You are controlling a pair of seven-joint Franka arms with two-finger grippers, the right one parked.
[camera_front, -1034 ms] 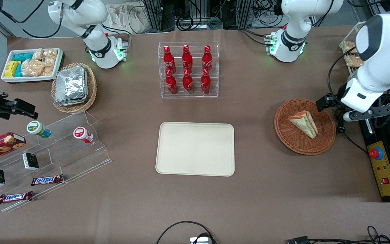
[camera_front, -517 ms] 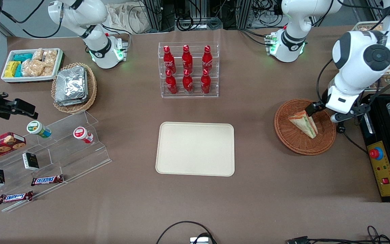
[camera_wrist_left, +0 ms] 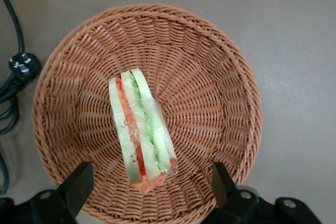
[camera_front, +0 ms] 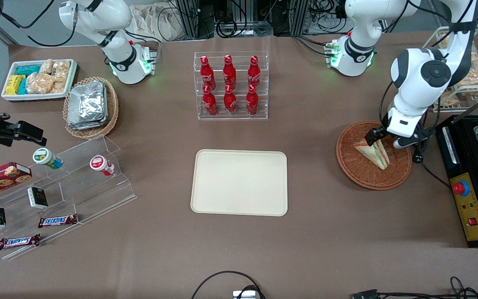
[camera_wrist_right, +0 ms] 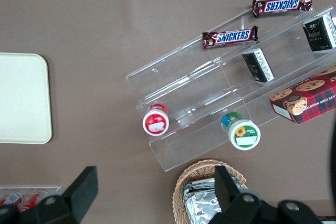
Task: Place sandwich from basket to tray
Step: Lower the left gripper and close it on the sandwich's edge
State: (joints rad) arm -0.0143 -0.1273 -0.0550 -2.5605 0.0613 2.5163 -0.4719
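The gripper [camera_wrist_left: 149, 192] hangs right over the basket [camera_wrist_left: 220, 77], fingers [camera_wrist_left: 79, 184] spread wide and gripping nothing, one on each side of the sandwich's wide end. In the front view the gripper [camera_front: 382, 139] sits over the part of the basket [camera_front: 359, 174] farther from the camera, above the wedge's broad end.

The sandwich [camera_wrist_left: 140, 129] lies in the middle of the basket on its side, green, red and orange layers showing along its cut edge. From the front, the sandwich [camera_front: 374, 151] is plainly in the wicker, untouched as far as I can tell; the fingertips are still well above it.

Out toward the table's middle, well apart from the basket, waits the tray [camera_front: 239, 182], cream and bare. Farther from the camera than the tray stands the rack of red bottles [camera_front: 230, 85].

So the score: nothing delivered yet. The gripper has yet to come down to the sandwich; the closing on the sandwich, the lift, the carry across and the set-down on the tray all remain.

Against a second ago: the arm then stood out past the basket's rim toward the working arm's end of the table. Half a second ago it had reached the wedge's tip. Now it has swung further in and centred over the sandwich. Sandwich, basket and tray have not budged.
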